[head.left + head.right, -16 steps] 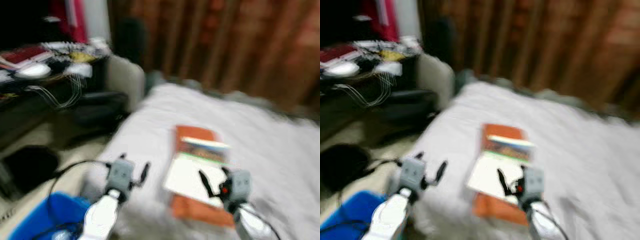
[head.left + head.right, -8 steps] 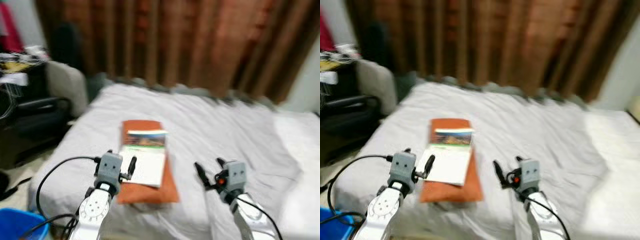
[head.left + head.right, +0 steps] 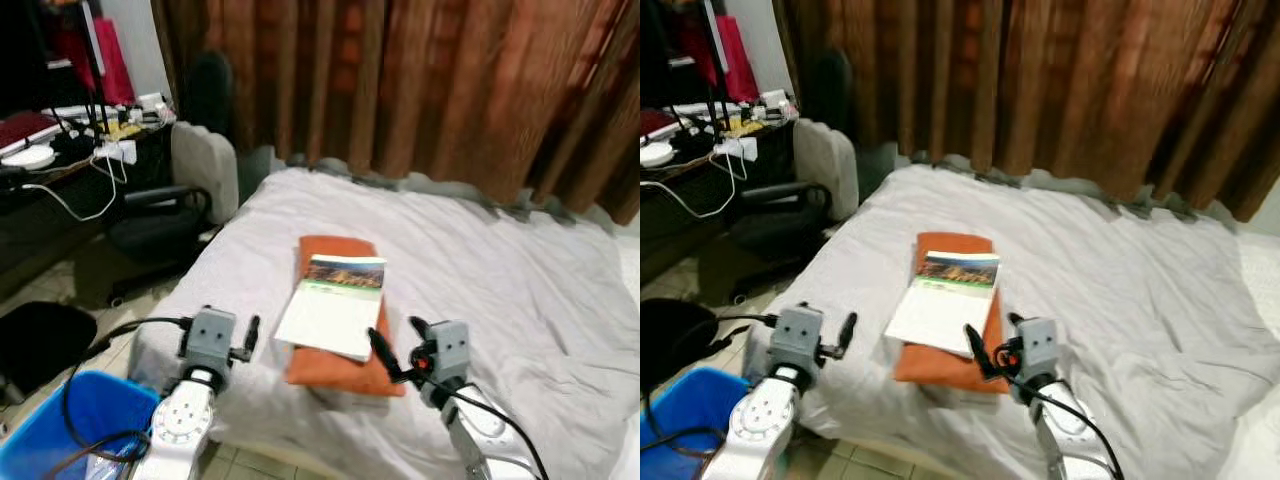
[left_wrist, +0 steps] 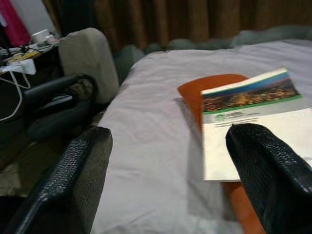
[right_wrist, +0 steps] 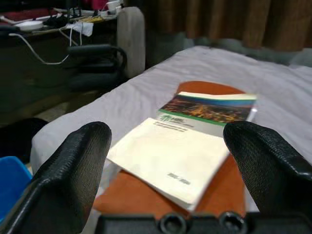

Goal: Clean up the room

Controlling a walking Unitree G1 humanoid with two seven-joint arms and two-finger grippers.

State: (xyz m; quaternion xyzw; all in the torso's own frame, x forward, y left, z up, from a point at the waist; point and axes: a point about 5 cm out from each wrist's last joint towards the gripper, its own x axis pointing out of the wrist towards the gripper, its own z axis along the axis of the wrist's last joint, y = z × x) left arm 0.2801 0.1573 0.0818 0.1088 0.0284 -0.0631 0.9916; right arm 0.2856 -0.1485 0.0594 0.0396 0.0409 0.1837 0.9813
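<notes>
A white booklet with a photo band along its far edge lies on a folded orange cloth, both on the grey bed. My left gripper is open and held over the bed's near left corner, left of the booklet and the cloth. My right gripper is open and hovers at the near right corner of the orange cloth, not touching it. In the right wrist view the booklet lies between and ahead of the fingers. The left wrist view has the booklet ahead toward one finger.
A blue bin with a cable stands on the floor at my lower left. A dark office chair and a cluttered desk with cables are at the left. Brown curtains hang behind the bed. A black bag lies on the floor.
The camera has swung back left and steadied, so the whole scene shifted. Both grippers stay open in front of me; the right one now sits closer to the orange cloth's corner.
</notes>
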